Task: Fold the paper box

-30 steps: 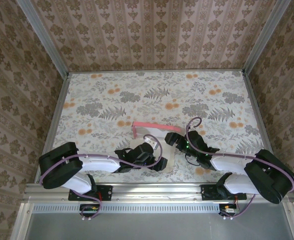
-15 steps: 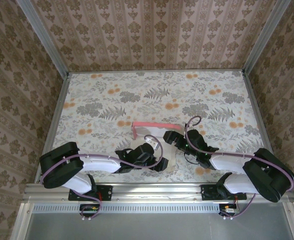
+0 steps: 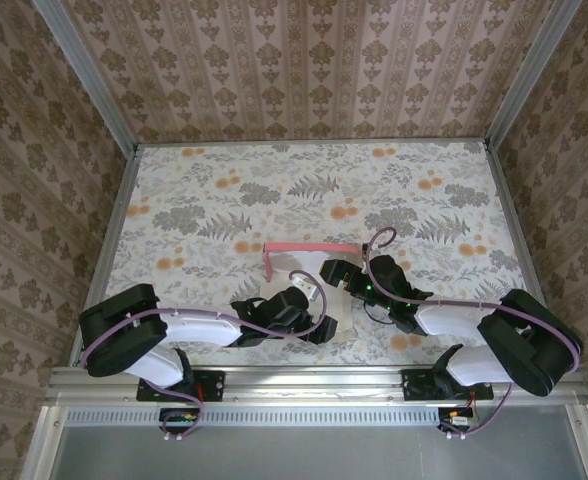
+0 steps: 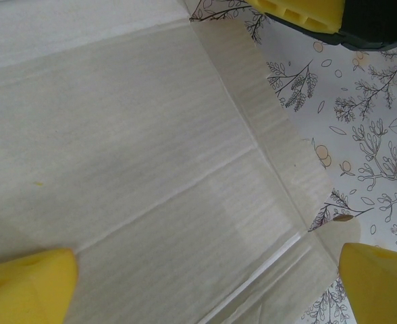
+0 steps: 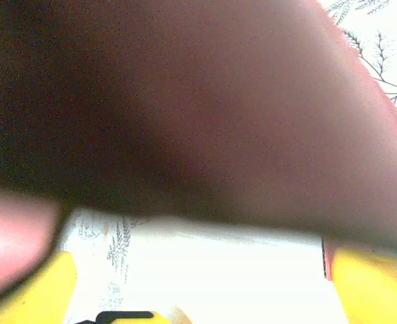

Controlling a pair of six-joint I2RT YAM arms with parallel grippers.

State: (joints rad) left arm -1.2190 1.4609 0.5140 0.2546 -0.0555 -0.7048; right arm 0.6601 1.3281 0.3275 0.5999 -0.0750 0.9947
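From above, the box lies on the near middle of the floral table. A pink flap stands up along its far edge, and its off-white sheet, nearer, is mostly hidden under both arms. The left gripper lies low over the sheet's near part, its arm stretched flat from the left. The right gripper reaches in at the flap's right end.

In the left wrist view, creased off-white card covers most of the frame, with table past its right edge. The yellow fingers sit wide apart at the bottom corners, holding nothing. The other gripper's yellow tip is cut off at the top.

In the right wrist view, blurred dark-pink card, probably the raised flap, lies close over the lens and hides most. Below it are pale card and yellow fingers, spread wide with nothing between.
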